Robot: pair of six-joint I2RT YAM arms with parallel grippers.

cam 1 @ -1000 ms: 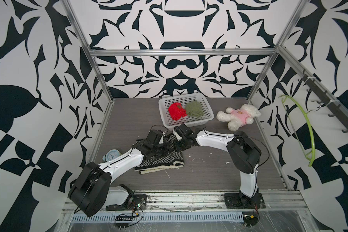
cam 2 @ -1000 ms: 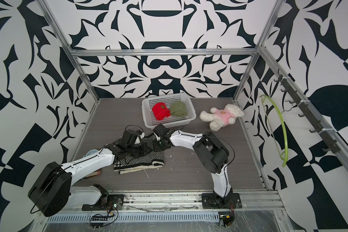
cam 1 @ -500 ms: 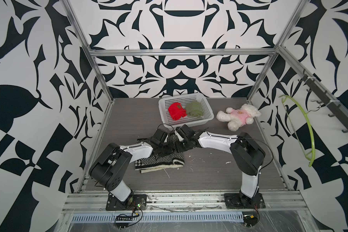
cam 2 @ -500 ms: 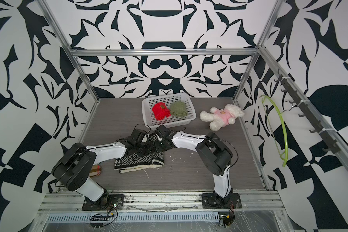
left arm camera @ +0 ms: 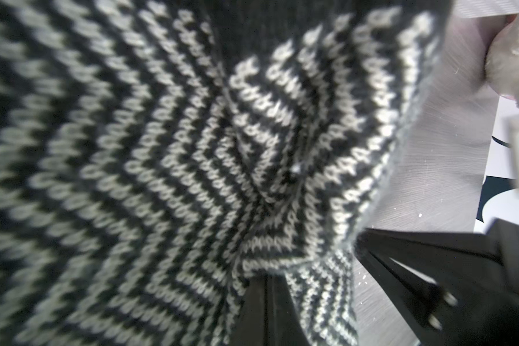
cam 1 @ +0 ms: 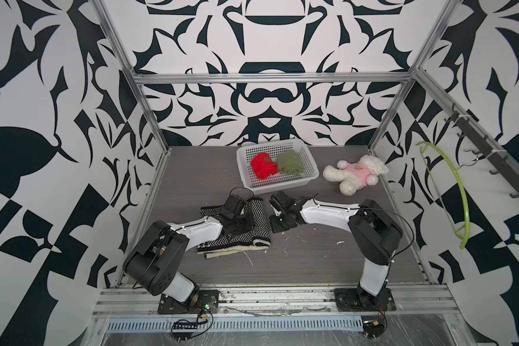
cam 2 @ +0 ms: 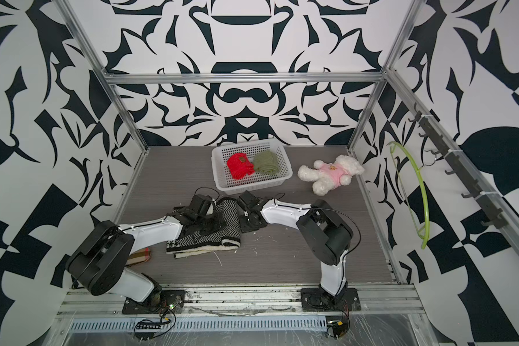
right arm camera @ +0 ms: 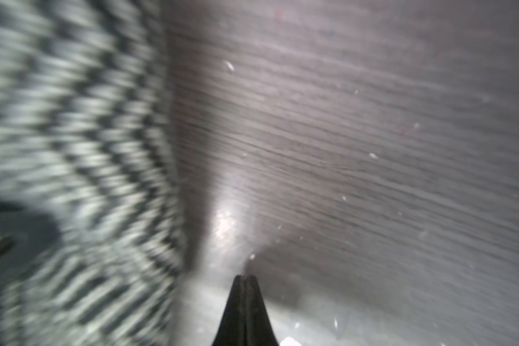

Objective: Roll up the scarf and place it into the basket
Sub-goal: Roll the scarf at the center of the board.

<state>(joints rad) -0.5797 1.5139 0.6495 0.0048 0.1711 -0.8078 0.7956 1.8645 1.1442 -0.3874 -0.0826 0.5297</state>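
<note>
The scarf (cam 1: 237,236) is a black-and-white herringbone knit lying folded on the table, left of centre, in both top views (cam 2: 207,236). My left gripper (cam 1: 240,220) rests on top of it. In the left wrist view this gripper (left arm camera: 267,278) is shut, its tips buried under a puckered fold of the knit. My right gripper (cam 1: 274,223) sits low just past the scarf's right edge. The right wrist view shows it (right arm camera: 245,277) shut on nothing over bare table, with the scarf (right arm camera: 72,149) beside it. The white perforated basket (cam 1: 282,185) stands behind both grippers.
Inside the basket lie a red knit roll (cam 1: 262,166) and a green knit roll (cam 1: 289,161). A white plush bear in a pink shirt (cam 1: 357,175) lies to the basket's right. A green hanger (cam 1: 459,191) hangs on the right wall. A plaid item (cam 2: 140,257) peeks from under the left arm.
The left arm has folded back, its elbow swinging in toward its base, and its gripper has stayed over the scarf. The right gripper has moved right to just past the scarf's right edge.
</note>
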